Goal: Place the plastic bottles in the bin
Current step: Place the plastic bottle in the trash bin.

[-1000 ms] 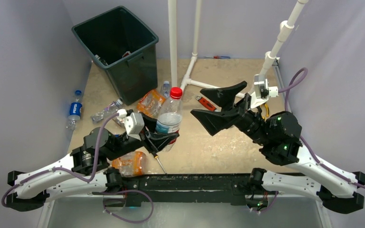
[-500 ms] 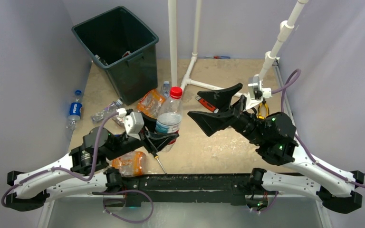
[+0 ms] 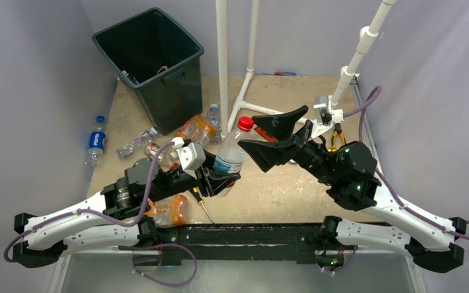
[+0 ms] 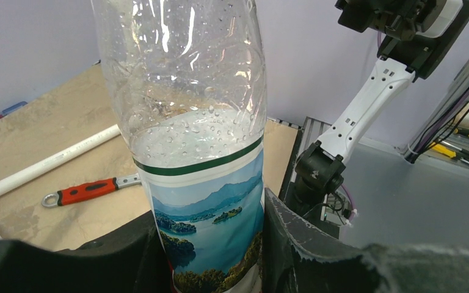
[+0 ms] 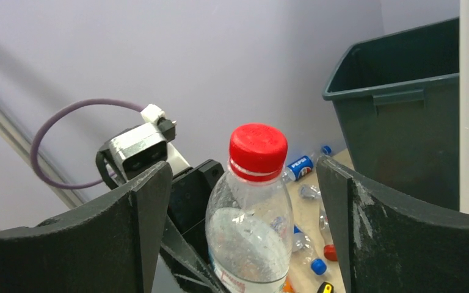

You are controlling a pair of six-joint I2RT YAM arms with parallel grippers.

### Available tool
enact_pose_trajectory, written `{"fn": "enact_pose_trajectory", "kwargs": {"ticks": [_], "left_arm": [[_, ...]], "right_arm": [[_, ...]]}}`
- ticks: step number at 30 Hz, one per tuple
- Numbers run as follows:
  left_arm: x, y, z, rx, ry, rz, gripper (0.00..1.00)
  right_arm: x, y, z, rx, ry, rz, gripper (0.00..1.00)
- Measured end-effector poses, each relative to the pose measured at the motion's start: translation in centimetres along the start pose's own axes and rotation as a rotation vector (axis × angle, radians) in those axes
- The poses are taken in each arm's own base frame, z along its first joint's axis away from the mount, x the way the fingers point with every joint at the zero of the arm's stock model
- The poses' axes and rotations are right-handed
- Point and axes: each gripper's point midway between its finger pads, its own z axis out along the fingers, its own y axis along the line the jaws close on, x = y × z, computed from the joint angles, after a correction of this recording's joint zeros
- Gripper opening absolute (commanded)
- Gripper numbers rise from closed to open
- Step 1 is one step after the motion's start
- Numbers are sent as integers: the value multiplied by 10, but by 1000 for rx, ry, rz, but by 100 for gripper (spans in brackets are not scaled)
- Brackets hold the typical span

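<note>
Clear thin plastic, red-capped bottle (image 3: 229, 160), tilted in the air well apart from the bin (image 3: 174, 97) on its near-right side, left gripper (image 3: 220, 180) pinching the labelled lower body, right gripper (image 3: 248, 132) spread either side of the cap without touching; judged light and squashy, best taken at the stiffer neck.

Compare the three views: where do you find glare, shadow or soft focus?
Top external view: even, soft light, faint shadows on the table, all sharp. Left wrist view: white glare streaks high on the bottle, droplets crisp. Right wrist view: the red cap is sharp, the bin behind only slightly softer, the near fingers dark with little detail.
</note>
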Motion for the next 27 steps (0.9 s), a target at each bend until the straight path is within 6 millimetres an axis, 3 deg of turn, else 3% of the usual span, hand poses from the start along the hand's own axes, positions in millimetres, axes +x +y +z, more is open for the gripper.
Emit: {"fn": "enact_pose_trajectory", "kwargs": {"ticks": [16, 18, 19, 20, 21, 25, 27], "left_arm": [[9, -3, -1, 19, 25, 0, 0], [11, -2, 0, 16, 31, 0, 0], [12, -1, 1, 12, 35, 1, 0], [13, -1, 1, 10, 39, 2, 8], [14, -1, 1, 9, 42, 3, 26], [14, 1, -1, 3, 45, 7, 83], [16, 5, -5, -19, 54, 7, 93]], "right_arm": [[24, -10, 18, 59, 102, 24, 42], [26, -11, 20, 64, 113, 28, 31], [26, -11, 20, 65, 116, 30, 15], [27, -11, 20, 67, 120, 35, 4], [28, -11, 20, 68, 125, 35, 0], [28, -10, 19, 69, 133, 35, 0], [28, -11, 19, 68, 135, 27, 0]]}}
